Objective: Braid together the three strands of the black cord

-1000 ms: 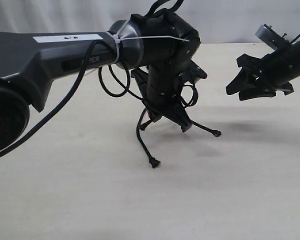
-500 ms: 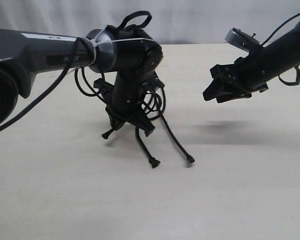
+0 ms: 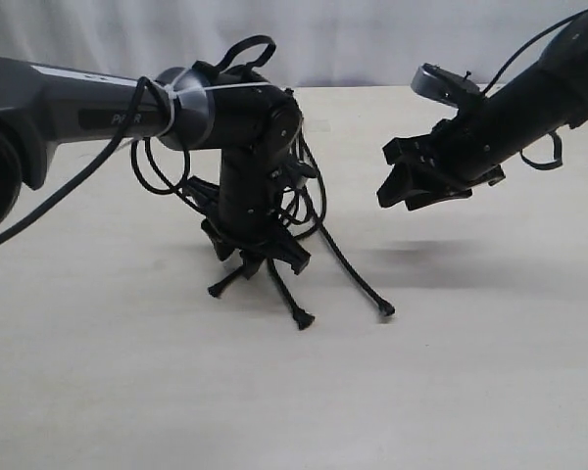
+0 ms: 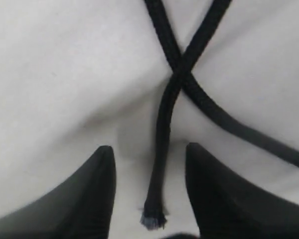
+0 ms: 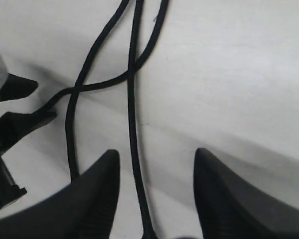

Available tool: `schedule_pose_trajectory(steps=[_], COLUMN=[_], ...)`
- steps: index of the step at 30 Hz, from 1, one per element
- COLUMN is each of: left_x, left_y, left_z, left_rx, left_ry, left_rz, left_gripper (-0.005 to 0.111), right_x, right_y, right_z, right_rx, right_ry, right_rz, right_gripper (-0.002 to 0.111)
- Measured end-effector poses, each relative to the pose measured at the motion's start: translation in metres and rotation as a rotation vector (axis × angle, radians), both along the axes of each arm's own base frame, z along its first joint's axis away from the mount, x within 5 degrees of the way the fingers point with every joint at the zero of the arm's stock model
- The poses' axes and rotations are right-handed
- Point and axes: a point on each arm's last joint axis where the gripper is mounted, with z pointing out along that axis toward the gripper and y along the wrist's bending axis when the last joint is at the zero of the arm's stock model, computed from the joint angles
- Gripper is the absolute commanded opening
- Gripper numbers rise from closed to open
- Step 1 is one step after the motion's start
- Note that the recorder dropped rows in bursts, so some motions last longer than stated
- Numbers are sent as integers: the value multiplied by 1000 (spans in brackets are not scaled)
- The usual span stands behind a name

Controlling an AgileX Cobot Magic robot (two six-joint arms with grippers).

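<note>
The black cord (image 3: 314, 201) lies on the table under my left arm, its bound end hidden behind the wrist. Three strands fan toward the front, with tips at the left (image 3: 216, 290), the middle (image 3: 303, 319) and the right (image 3: 385, 310). My left gripper (image 3: 260, 257) points down at the table, open. In the left wrist view one strand (image 4: 162, 134) lies loose between the open left gripper (image 4: 149, 148), just past where two strands cross. My right gripper (image 3: 387, 176) hovers open, above and right of the cord. In the right wrist view a strand (image 5: 133, 124) runs between the open right gripper (image 5: 157, 151).
The pale table (image 3: 451, 392) stretches out in front of and to the right of the strands. Smooth black arm cables (image 3: 157, 166) loop around the left wrist close to the cord. A white curtain (image 3: 372, 39) closes the back.
My left arm swung left and came down over the cord, dragging the strands with it. The right strand's tip slid nearer the front. My right gripper moved left toward the cord.
</note>
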Motion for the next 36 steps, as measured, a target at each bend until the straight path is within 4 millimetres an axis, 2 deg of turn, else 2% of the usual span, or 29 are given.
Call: schedule_pose_trajectory(steps=[4,5,6,7,8,9,10,11,13,17,20,22,26,27,32,36], left_x=[1,2,2,1,-2,-8,-12,-22,-37,-64,-72,-74,-74,-74,-73,-71], left_y=[6,17,26,46,56,76,83,96,103,103,100,100,100,100,100,100], left_z=[37,58,68,83,87,92,90,89,82,60,50,49,53,55,58,59], left_rx=[-42,-62,-69,-77,-77,-77,-80,-117,-197,-298,-346,-352,-359,-364,-370,-377], left_ry=[-68,-105,-122,-143,-146,-152,-153,-169,-195,-161,-127,-121,-138,-149,-167,-189], left_rz=[6,27,44,86,103,140,153,190,237,256,262,262,257,256,255,256], left_gripper=[48,48,48,48,48,48,47,47,47,47,47,47,47,47,47,47], right_x=[-2,-5,-7,-12,-16,-23,-26,-33,-44,-58,-68,-68,-67,-67,-66,-64], right_y=[9,19,26,42,52,73,81,101,127,159,180,183,183,183,182,175], right_z=[-1,-2,-3,-4,-5,-6,-7,-8,-9,-19,-43,-61,-70,-71,-67,-47], right_rx=[-16,-32,-46,-79,-101,-147,-170,-213,-273,-388,-414,-429,-453,-456,-466,-557], right_ry=[18,32,35,36,33,15,2,-31,-84,-175,-165,-142,-140,-139,-148,-185], right_rz=[1,15,28,64,88,136,153,191,243,274,311,313,325,328,336,397], right_gripper=[45,45,45,45,45,45,45,45,45,45,45,41,8,5,4,4])
